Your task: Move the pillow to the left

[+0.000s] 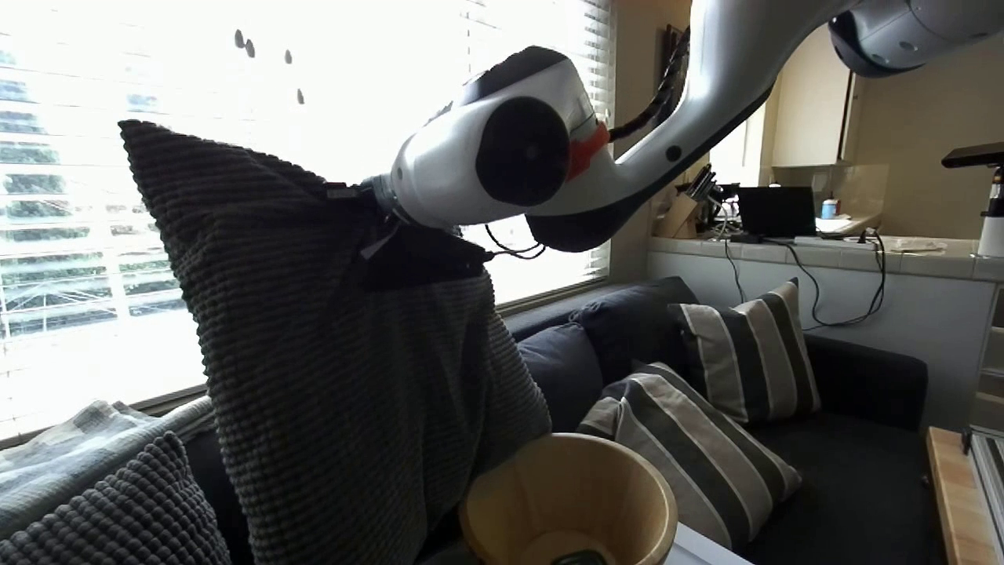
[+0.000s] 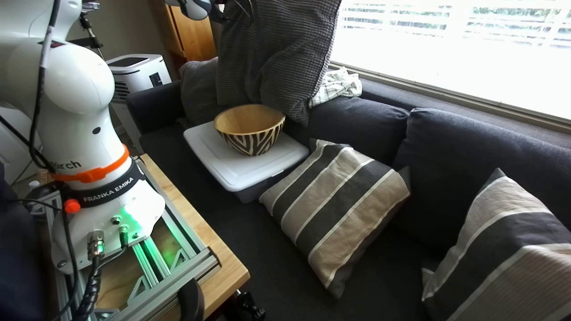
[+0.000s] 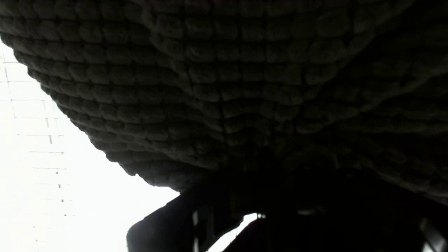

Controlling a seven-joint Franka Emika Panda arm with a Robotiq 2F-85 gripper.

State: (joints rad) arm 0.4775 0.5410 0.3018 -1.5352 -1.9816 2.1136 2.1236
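The pillow is a large dark charcoal-grey waffle-textured cushion, seen in both exterior views (image 1: 337, 369) (image 2: 285, 49). It hangs upright over the sofa, beside the bowl. My gripper (image 1: 376, 235) is shut on its upper part, and the fabric is bunched at the fingers. The pillow (image 3: 210, 70) fills most of the wrist view, and the gripper (image 3: 260, 175) is very dark there. The fingertips are hidden in the folds. The pillow's lower edge is partly hidden behind the bowl in an exterior view. I cannot tell whether it touches the sofa.
A wooden bowl (image 2: 250, 138) stands on a white-lidded bin (image 2: 209, 154) on the sofa. Two striped cushions (image 2: 334, 196) (image 2: 513, 240) lie along the seat. Another grey ribbed cushion (image 1: 125, 510) and a light cloth (image 2: 337, 84) are near the pillow. The window (image 1: 70, 235) is behind.
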